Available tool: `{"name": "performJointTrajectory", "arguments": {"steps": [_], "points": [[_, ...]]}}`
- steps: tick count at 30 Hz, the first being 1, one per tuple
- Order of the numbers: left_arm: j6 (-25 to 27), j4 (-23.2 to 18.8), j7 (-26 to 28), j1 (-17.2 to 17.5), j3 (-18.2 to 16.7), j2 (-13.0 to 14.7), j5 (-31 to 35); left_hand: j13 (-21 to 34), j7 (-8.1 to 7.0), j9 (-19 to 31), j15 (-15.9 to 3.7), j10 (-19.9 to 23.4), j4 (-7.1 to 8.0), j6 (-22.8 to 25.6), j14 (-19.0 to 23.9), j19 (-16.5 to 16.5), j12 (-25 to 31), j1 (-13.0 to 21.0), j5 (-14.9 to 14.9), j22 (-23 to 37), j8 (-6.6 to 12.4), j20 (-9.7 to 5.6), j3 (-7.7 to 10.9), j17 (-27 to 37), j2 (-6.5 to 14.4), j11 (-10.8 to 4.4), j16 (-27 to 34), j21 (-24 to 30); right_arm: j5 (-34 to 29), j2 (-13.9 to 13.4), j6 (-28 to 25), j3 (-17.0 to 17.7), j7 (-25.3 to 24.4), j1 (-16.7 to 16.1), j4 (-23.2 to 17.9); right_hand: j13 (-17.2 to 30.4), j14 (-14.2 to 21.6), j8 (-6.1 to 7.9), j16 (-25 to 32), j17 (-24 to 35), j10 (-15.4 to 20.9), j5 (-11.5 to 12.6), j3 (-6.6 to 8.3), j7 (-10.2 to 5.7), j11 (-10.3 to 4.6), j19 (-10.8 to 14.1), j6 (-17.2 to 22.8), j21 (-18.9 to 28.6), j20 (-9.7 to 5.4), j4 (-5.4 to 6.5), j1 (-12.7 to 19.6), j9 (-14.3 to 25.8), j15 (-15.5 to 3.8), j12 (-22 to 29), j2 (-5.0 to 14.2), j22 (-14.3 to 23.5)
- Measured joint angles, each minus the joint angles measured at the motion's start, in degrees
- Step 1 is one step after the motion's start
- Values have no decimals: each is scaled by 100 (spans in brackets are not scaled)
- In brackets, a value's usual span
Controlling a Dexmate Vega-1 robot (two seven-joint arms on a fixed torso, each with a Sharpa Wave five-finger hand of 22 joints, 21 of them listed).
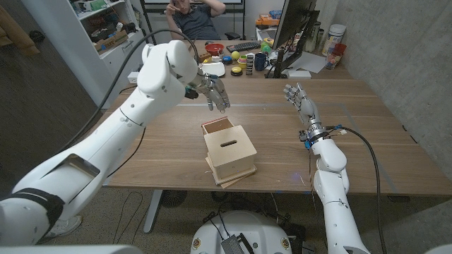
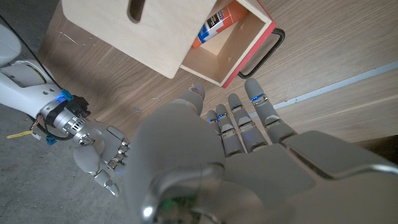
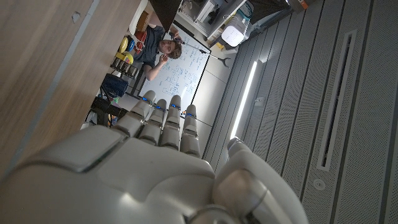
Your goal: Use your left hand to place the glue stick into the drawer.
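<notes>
Glue stick (image 2: pixel 210 26) lies inside the open drawer (image 2: pixel 233 53) of the wooden box (image 1: pixel 229 152), orange cap away from the box body, near the top centre of the left wrist frame. In the head frame the box sits at centre, drawer pulled out toward the upper left. Left hand (image 1: pixel 212 90) hovers above and behind the drawer, fingers apart, holding nothing. Right hand (image 1: pixel 302 104) stands upright at centre right, fingers loosely spread, apparently empty. A person (image 1: pixel 194 15) sits at top centre.
</notes>
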Motion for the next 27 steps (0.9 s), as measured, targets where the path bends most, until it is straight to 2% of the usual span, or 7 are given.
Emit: {"name": "performJointTrajectory", "arguments": {"steps": [4, 13, 21, 27], "points": [[-133, -99, 50, 239, -295, -177, 189, -30, 4, 0, -7, -106, -17, -107, -58, 0, -30, -68, 0, 0, -2, 0, -17, -27, -9, 79, -73, -35, -2, 4, 0, -6, -7, -25, -34, 0, 0, 0, 0, 0, 0, 0, 0, 0, 0, 0, 0, 0, 0, 0, -29, 0, 0, 0, -29, 0], [-410, -258, 240, 662, -765, -518, 462, -31, 82, 1, -1, -239, -23, -288, -144, 1, -71, -167, 0, 0, -45, 0, -24, -79, -27, 89, -146, -85, -11, 10, -7, -19, -21, -75, -105, 0, 0, 0, 0, 0, 0, 0, 0, 0, 0, 0, 0, 0, 0, 0, -29, 0, 0, 0, -29, 0], [-620, -398, 436, 967, -1107, -800, 573, -31, 90, 2, -5, -288, 42, -404, -210, 46, -72, -313, 0, 1, -45, -45, -89, -106, -100, 78, -190, -129, -16, 18, -18, -30, -30, -110, -141, 0, 0, 0, 0, 0, 0, 0, 0, 0, 0, 0, 1, 1, 0, 0, -29, 0, 0, 0, -29, 0], [-774, -499, 481, 1132, -1316, -982, 577, -31, 71, 2, -1, -360, 123, -482, -271, 86, -94, -520, 0, 1, -45, -85, -216, -133, -172, 87, -234, -168, -6, 25, -28, -38, -26, -137, -163, 0, 0, 0, 0, 0, 0, 0, 0, 0, 0, 0, 1, 3, 0, 0, -29, 0, 0, 0, -29, 0]]}}
